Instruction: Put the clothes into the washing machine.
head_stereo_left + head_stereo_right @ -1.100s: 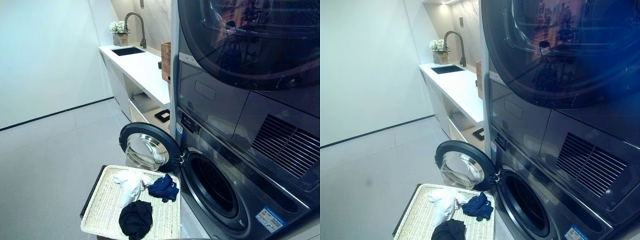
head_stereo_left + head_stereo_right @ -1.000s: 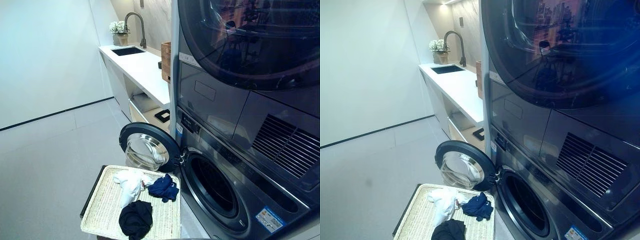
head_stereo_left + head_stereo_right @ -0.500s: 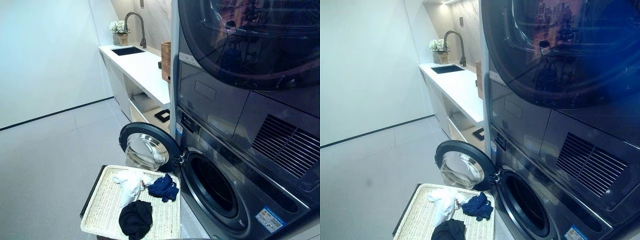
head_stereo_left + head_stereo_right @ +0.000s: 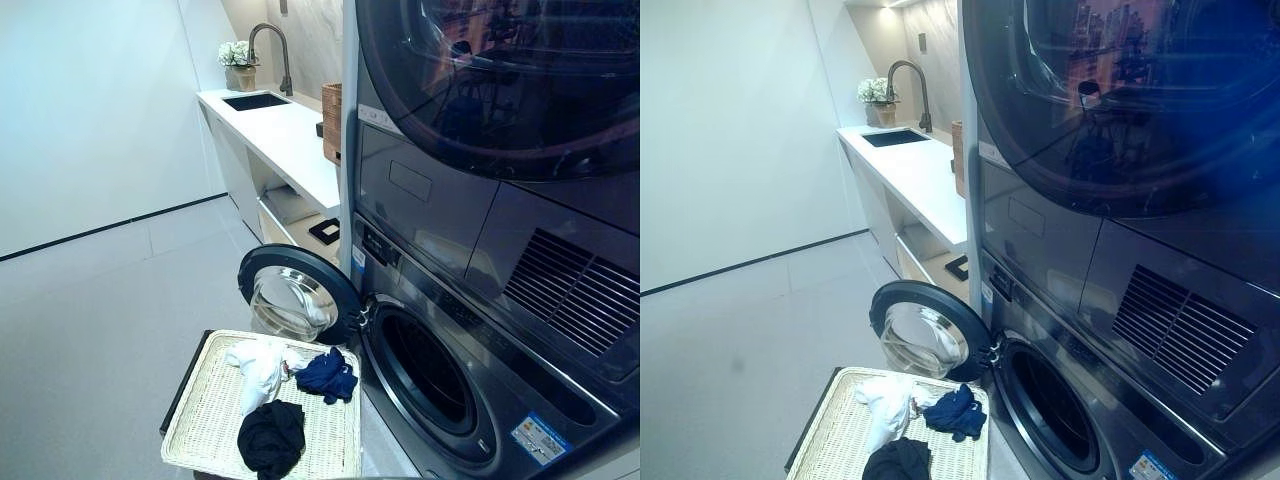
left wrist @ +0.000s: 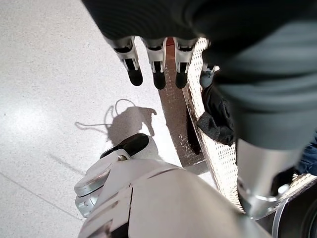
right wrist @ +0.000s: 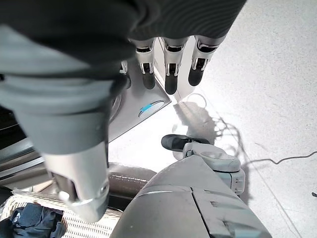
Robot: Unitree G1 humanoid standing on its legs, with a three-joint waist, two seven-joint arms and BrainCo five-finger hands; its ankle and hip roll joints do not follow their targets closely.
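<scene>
Fingers of the left hand (image 5: pixel 156 59) and right hand (image 6: pixel 168 62) are held straight, grasping nothing. 3 garments, white (image 4: pixel 258 368), navy (image 4: pixel 326 375) and black (image 4: pixel 270 437), are seen in the wicker basket (image 4: pixel 205 415) beside the washing machine (image 4: pixel 440 400), its door (image 4: pixel 295 297) swung open.

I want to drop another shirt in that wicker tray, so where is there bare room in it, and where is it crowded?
The white wicker tray is bare along its left side and near-left corner, bordered by the rim and the white garment. The far side is crowded: the navy garment lies beside the open washing machine door, with the black garment nearer the front rim.
</scene>
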